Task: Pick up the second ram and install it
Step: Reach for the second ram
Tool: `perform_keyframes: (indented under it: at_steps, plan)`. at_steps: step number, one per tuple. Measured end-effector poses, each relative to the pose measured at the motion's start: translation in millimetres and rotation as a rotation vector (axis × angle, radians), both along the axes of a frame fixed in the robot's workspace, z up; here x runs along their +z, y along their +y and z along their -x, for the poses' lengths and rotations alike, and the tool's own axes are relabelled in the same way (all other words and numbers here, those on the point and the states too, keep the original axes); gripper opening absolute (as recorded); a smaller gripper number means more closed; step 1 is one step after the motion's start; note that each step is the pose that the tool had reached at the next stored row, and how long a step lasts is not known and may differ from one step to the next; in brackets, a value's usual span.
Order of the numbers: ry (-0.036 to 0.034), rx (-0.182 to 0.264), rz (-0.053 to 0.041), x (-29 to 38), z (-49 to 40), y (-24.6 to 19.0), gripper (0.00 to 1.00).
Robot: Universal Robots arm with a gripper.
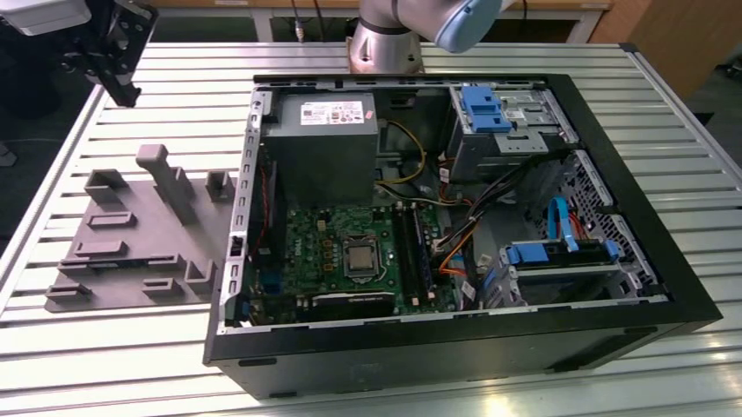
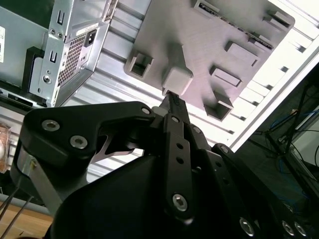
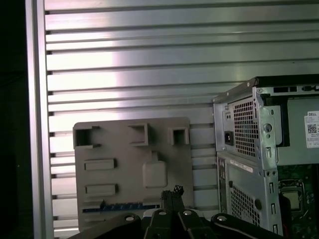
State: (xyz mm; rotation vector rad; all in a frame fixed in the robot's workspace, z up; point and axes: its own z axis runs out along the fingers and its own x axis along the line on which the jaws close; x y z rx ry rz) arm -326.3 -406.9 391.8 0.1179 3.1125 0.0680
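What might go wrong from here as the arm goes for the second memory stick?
The second ram seems to be the thin dark strip near one edge of the grey tray, with upright blocks around it. The end effector might knock a block or shove the tray. At the case, the orange cables beside the memory slots might snag the stick.

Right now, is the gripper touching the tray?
Apart. In the exterior view the gripper hangs clear of the tray, with bare table showing between them.
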Motion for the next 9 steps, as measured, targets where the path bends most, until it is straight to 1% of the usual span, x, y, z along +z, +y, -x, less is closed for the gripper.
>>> perform_keyframes:
  at_steps: [9]
  plan:
    - [-0.0001, 0.0, 0.0, -0.2, 3.3, -1.8, 0.11]
